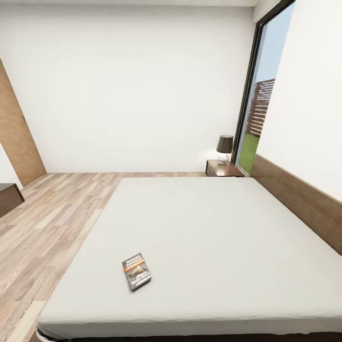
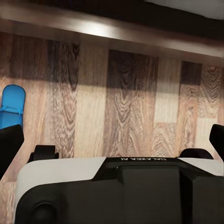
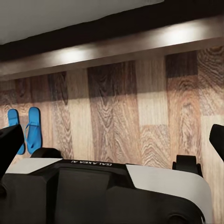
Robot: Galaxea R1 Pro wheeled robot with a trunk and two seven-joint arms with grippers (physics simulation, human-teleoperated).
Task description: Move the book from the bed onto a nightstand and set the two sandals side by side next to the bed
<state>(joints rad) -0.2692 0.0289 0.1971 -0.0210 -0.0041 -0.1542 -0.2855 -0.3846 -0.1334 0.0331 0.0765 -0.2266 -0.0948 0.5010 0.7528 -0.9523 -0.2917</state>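
Note:
The book [image 1: 137,271], dark with an orange band, lies flat on the off-white mattress of the bed [image 1: 204,228], near its front left corner. At the far end, beside the headboard [image 1: 304,202], stands the nightstand [image 1: 223,168] with its dark-shaded lamp [image 1: 224,148]. Two blue sandals [image 3: 33,128] lie side by side on the plank floor. One blue sandal [image 2: 11,106] also shows in the left wrist view. My left gripper [image 2: 114,137] hangs open over the floor, holding nothing. My right gripper [image 3: 114,137] is open too, with bare planks between its fingers.
A tall dark-framed window [image 1: 259,95] stands behind the nightstand. A brown door [image 1: 16,133] and a dark low cabinet [image 1: 9,197] are at the left. Wood floor [image 1: 52,223] runs along the bed's left side. The bed's dark frame [image 3: 116,49] crosses both wrist views.

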